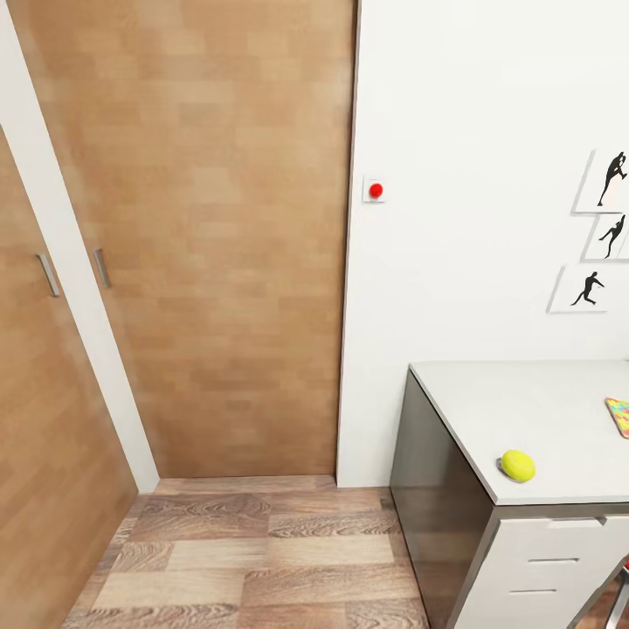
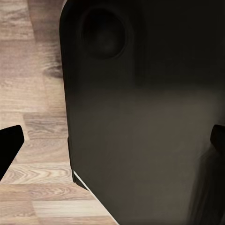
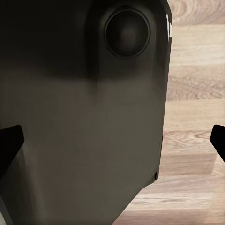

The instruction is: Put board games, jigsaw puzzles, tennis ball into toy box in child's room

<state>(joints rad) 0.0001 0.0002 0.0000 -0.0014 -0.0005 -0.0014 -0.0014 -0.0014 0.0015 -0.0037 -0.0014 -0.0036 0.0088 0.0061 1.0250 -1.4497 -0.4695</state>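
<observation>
Resting on the table (image 1: 559,411), near its front edge and toward the left corner, is the tennis ball (image 1: 517,466), a plain yellow-green ball standing free on the pale top. Further right on the same top, at the picture's right edge, lies one jigsaw puzzle (image 1: 618,416), a flat multicoloured sheet cut off by the frame; it is well apart from the ball.

The table has a dark grey side panel (image 1: 432,489) facing the open floor and white drawers (image 1: 546,568) with slim handles below the top. On the white wall (image 1: 472,218) above the table hang three pictures (image 1: 603,227) with black player silhouettes, stacked at the right edge. A small white switch plate with a red button (image 1: 375,190) sits on the wall near its left corner. Left of that wall stand tall wood-faced doors (image 1: 218,236) with slim metal handles, split by a white frame strip (image 1: 74,262). The floor (image 1: 253,559) is wood plank.

In the left wrist view the left gripper (image 2: 115,145) shows two dark fingertips at opposite edges, jaws spread wide with nothing between them; behind them is a large dark rounded part of the robot's body (image 2: 140,117) and plank floor. The right wrist view shows the right gripper (image 3: 115,143) the same way, jaws spread and empty.
</observation>
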